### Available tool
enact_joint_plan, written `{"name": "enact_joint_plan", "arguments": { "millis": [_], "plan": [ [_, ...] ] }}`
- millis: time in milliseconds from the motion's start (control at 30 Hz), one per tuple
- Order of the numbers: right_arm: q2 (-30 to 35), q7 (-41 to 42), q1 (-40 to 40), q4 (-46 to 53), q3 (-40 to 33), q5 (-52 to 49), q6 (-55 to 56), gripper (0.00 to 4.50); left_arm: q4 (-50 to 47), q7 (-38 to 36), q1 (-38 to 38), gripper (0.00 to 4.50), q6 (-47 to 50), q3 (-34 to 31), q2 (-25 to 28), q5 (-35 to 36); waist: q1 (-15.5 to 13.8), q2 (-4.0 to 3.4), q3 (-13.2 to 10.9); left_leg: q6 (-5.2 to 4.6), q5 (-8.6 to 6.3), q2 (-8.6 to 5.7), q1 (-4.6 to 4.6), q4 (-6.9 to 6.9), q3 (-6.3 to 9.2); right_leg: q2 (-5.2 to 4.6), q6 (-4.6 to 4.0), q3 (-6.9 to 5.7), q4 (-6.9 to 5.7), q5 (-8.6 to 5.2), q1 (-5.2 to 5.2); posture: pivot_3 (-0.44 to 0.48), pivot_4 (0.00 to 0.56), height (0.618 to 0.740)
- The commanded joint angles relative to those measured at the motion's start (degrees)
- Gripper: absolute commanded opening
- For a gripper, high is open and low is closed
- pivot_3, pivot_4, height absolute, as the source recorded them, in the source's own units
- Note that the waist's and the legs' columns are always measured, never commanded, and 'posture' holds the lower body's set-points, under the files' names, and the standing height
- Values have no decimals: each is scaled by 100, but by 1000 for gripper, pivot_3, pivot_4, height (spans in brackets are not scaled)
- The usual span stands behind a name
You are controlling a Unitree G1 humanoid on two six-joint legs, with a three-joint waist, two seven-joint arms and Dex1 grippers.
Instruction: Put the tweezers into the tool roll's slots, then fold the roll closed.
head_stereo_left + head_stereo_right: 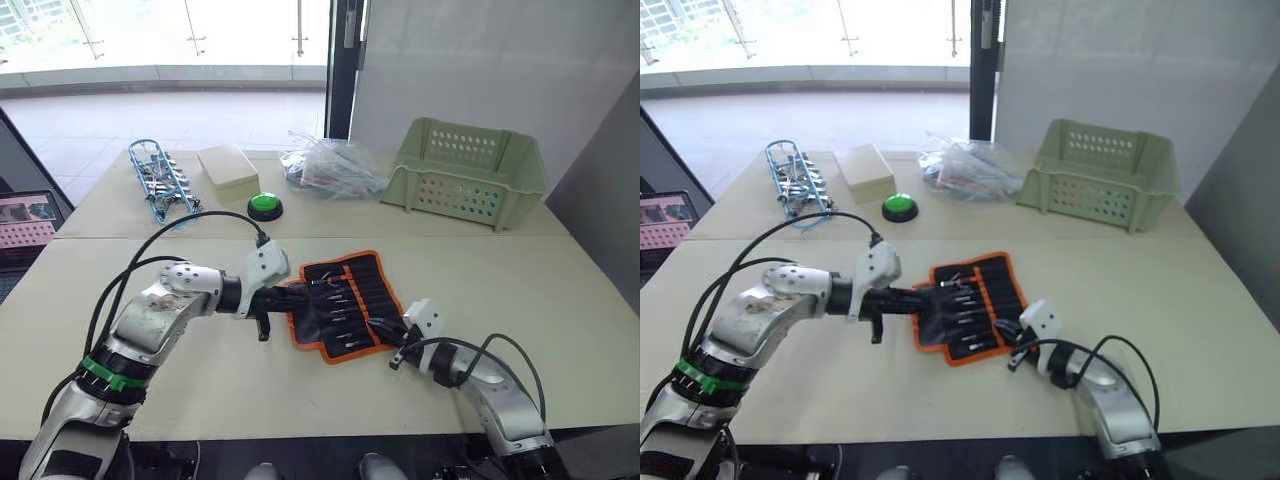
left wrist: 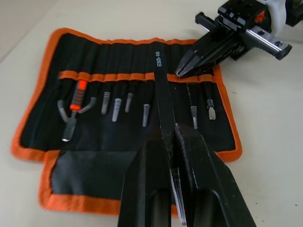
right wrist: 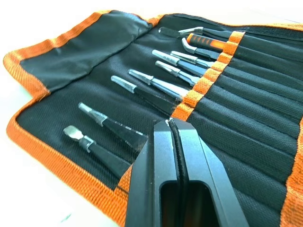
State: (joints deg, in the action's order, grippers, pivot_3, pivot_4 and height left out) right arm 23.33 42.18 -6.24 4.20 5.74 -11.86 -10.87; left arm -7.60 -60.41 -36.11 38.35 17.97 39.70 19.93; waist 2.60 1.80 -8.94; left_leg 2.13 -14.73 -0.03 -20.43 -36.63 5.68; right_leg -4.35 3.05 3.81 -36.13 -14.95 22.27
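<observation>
Centre of the frame, on the pale table (image 1: pixel 560 300): the black fabric tool roll with orange edging (image 1: pixel 343 303) lies open, several tweezers seated in its slots (image 2: pixel 128 71). Left gripper (image 2: pixel 171 137), at the roll's left edge, is pinching one slim black tweezer (image 2: pixel 160 80) laid over the slots. Right gripper (image 3: pixel 171 124), fingers pressed together, touches the roll's lower right border.

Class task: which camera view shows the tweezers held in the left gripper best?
The left wrist view: the tweezers run from the left gripper across the tool roll. In both eye views they are a thin dark sliver against the roll. The right wrist view shows slotted tweezers.
</observation>
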Motion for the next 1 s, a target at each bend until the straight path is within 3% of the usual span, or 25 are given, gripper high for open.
{"name": "enact_joint_plan", "arguments": {
  "millis": [33, 367, 733, 1000],
  "plan": [
    [100, 38, 205, 119, 203, 105, -240, 0, 173, -158, -381, 14, 204, 379, -134, -261, 2, -1, -1, 0, 0, 0, -1, 0, 0, 0, 0, 0, 0, 0, 1, 0, 150, 740],
    [244, -41, 285, 461, 141, 41, -437, 0, 627, -302, -761, 14, 270, 1032, -553, -797, -2, -3, -6, -1, 0, -1, -12, -13, 2, 1, 1, 0, -3, -1, 7, 0, 150, 740],
    [175, -117, 237, 388, 212, 77, -425, 0, 848, -202, -739, 14, 212, 1246, -894, -1280, 1, -3, -6, -1, 0, -1, -13, -19, 3, 1, 1, 0, -7, -1, 6, 0, 150, 740],
    [169, -158, 306, 411, 229, 96, -423, 0, 1359, 3, -788, 14, -72, 1200, -1465, -1380, -10, -3, -6, -1, 0, -2, -11, -24, 3, 1, 1, 0, -8, -1, 3, 0, 150, 740]
  ]
}}
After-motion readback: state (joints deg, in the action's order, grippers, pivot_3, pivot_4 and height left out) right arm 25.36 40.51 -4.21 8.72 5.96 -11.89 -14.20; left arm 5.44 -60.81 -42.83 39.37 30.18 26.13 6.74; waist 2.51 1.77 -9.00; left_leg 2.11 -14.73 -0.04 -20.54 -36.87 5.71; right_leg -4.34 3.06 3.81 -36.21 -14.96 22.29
